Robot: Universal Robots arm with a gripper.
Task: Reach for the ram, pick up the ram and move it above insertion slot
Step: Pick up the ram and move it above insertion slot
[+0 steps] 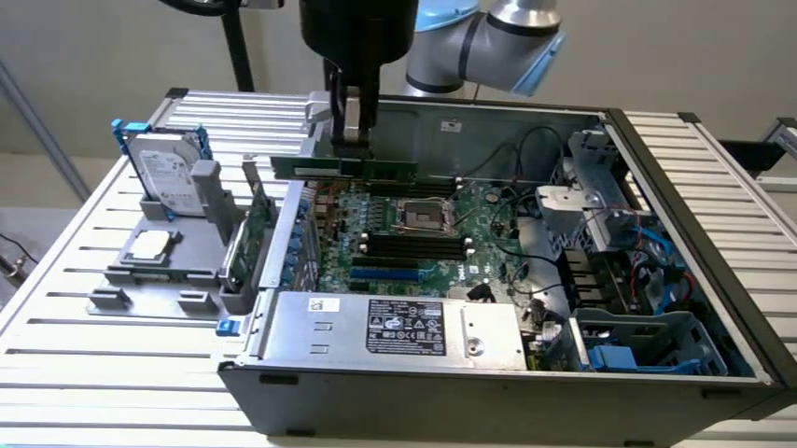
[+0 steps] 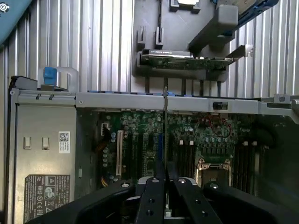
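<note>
1. At the front edge of the open grey computer case, nearest the exterior camera, there's the silver power supply box with a black label. The case's lower front is just inside the frame, resting on the table.
2. Just behind it is the green motherboard with black memory slots and a silver CPU socket. The tangle of black cables on the exterior view's right hides some of the board, and the small parts are hard to make out.
3. On the exterior view's left, out on the ribbed aluminium table, a grey plastic holder carries an upright green expansion card and a silver hard drive in a blue frame.
4. Further back, the long, thin green ram stick is up in the air over the far part of the motherboard, lying level with its long side across the case. It's narrow, with dark patches along its face; its middle is covered by the fingers.
5. The black gripper comes straight down on it, jaws pinched onto the stick's top edge. From the wrist camera the gripper has the ram edge-on, just a thin dark line running between the two fingers.
6. Farthest back, the silver-and-blue robot arm is chopped off by the top of the frame.
</note>
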